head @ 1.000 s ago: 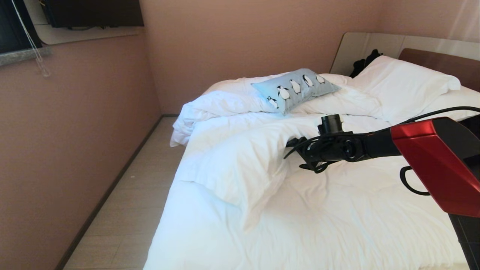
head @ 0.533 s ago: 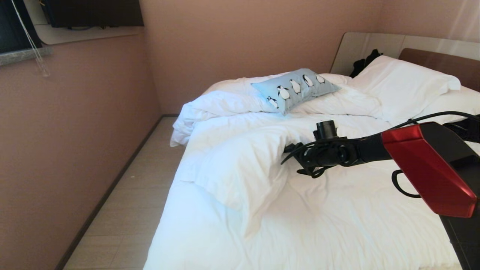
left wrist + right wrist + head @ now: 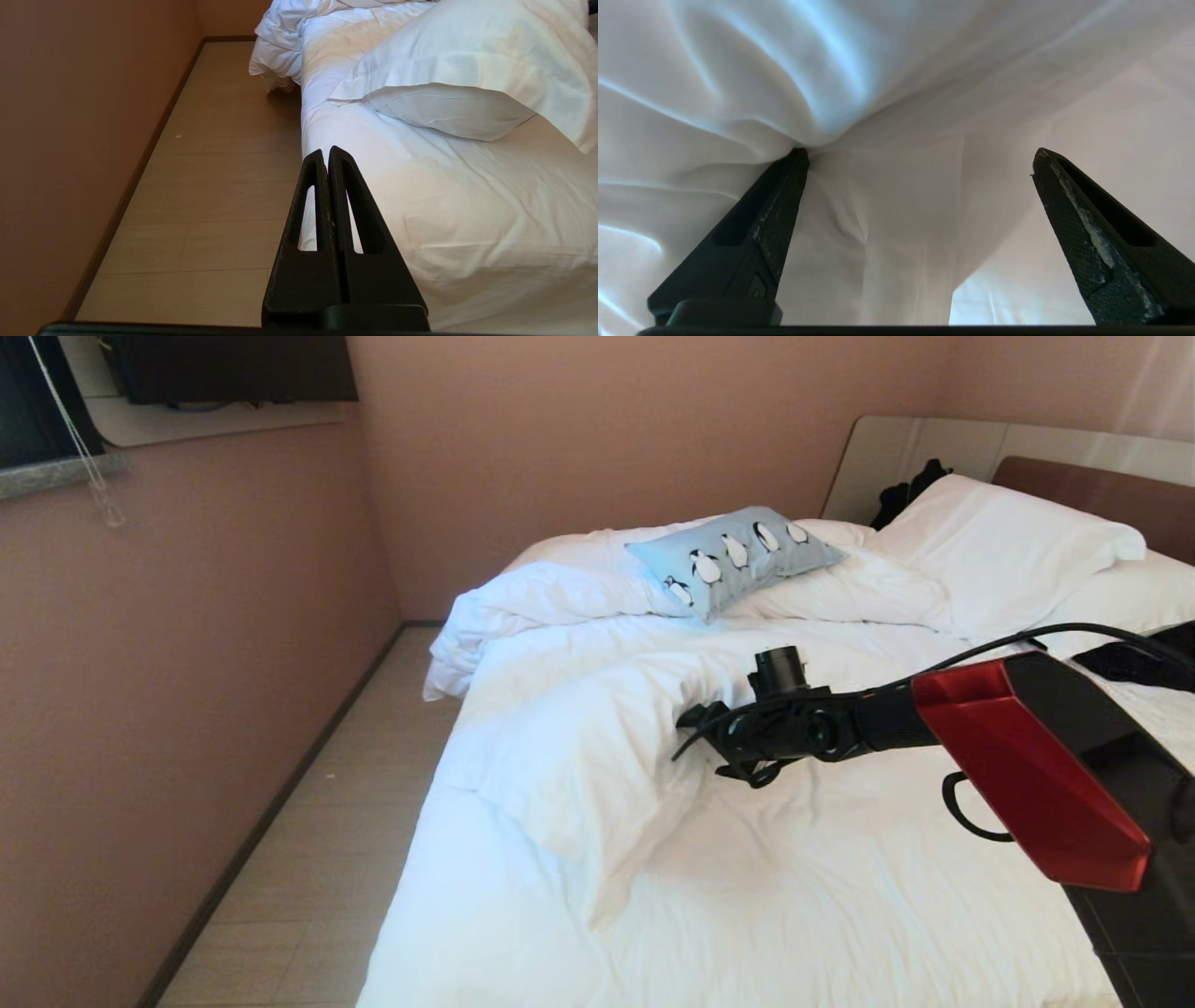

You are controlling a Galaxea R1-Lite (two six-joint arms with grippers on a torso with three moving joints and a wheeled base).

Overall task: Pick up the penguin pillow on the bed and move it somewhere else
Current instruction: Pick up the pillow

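**Penguin pillow up-frame and slightly left of the spread right gripper**

Head view: penguin pillow (image 3: 737,557) lying in the upper middle of the frame, on top of the rumpled white duvet (image 3: 597,747) near the far side of the bed (image 3: 840,896). Long axis running diagonally — low end toward lower left, high end toward upper right, with the row of penguins following that line. Resting flat, untouched, well apart from either gripper.

Right gripper (image 3: 695,733) reaching in from the right edge of the frame to just right of centre, pointing left, low over the duvet. Pillow lying above it in the frame and a little to the right of the fingertips — farther up the bed, toward the headboard (image 3: 1092,481). In the right wrist view, fingers (image 3: 780,205) spread wide, nothing between them but bunched white fabric; one fingertip pressing into the white pillow, the other clear of it.

Left gripper (image 3: 329,158) seen only in the left wrist view, pressed together and empty, hanging beside the near edge of the bed over the floor (image 3: 210,186), near a white pillow (image 3: 467,84). Not visible in the head view.

Judged nearer: the right gripper, by a clear margin. Coming move likely to go on left and slightly down-frame into the white pillow, with the fingers closing there.

Brands, labels, writing: none readable anywhere — only the penguin print.
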